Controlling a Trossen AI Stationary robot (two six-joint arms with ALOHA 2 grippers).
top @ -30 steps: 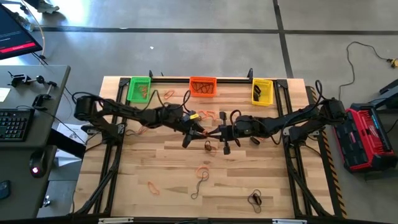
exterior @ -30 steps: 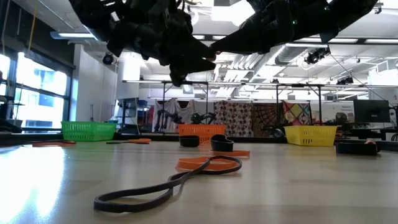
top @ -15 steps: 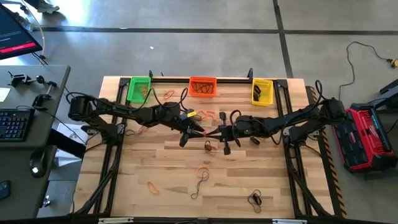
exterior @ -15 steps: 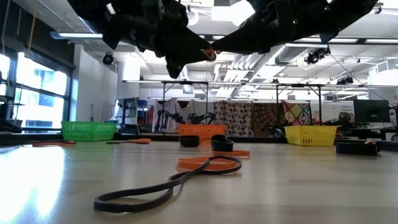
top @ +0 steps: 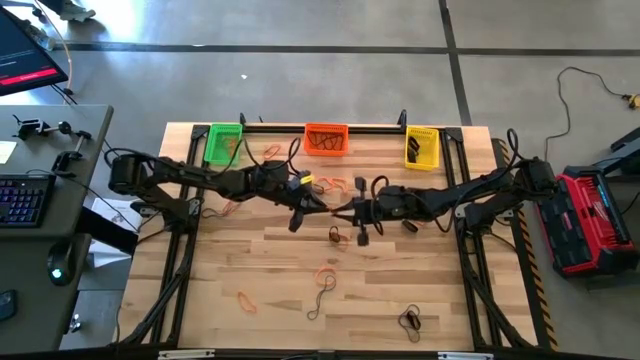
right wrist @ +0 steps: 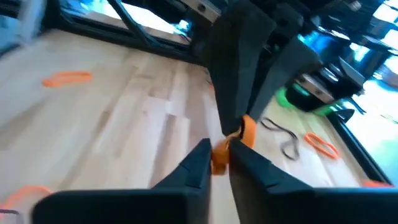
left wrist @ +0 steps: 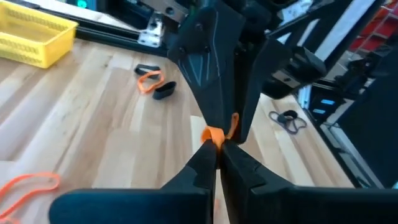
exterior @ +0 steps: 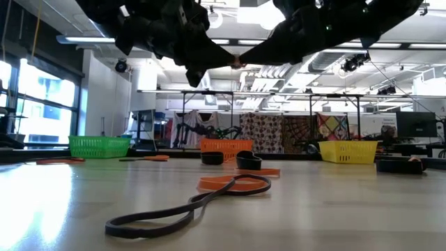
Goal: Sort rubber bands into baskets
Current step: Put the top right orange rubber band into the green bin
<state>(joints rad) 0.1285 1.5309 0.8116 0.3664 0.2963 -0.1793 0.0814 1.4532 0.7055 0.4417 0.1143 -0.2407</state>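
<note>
Handover in mid-air above the table's middle: left gripper [left wrist: 216, 144] pinched shut on an orange rubber band [left wrist: 215, 133], right gripper [right wrist: 219, 155] tip to tip with it, jaws narrow on the same band. Light, floppy, stretchy; likely to snap back if tugged. Best taken by one strand, clear of the opposing fingertips.

Overhead, table-level and two close wrist views, all sharing the table [top: 300, 290].

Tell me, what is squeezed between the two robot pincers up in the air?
A small orange rubber band sits where the left pincer and right pincer meet tip to tip. Both wrist views show it.
</note>
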